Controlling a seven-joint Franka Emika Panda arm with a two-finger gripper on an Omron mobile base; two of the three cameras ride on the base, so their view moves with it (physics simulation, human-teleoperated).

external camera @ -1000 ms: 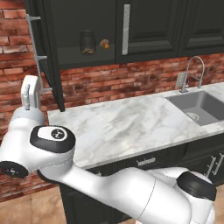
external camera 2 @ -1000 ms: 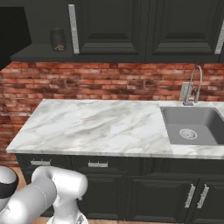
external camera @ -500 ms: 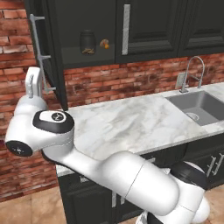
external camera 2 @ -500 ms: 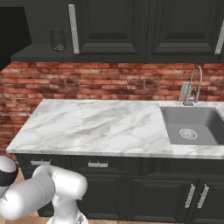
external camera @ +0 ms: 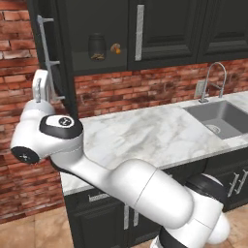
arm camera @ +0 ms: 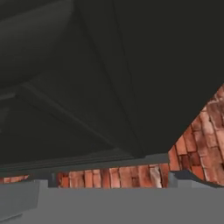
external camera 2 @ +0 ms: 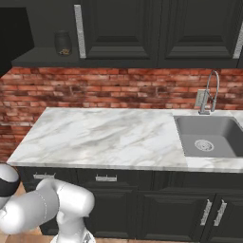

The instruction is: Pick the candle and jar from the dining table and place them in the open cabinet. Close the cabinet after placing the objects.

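Beside open cabinet door (external camera: 48, 63) edge: end effector (external camera: 38, 87).

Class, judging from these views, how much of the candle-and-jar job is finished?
Done: the jar and candle sit on the cabinet shelf. In hand: the open gripper is beside the swung-out cabinet door, holding nothing. Left: closing that door.

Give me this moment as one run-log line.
phase: closing cabinet | gripper: open, empty, beside open cabinet door | jar, candle: on cabinet shelf | door: not yet shut
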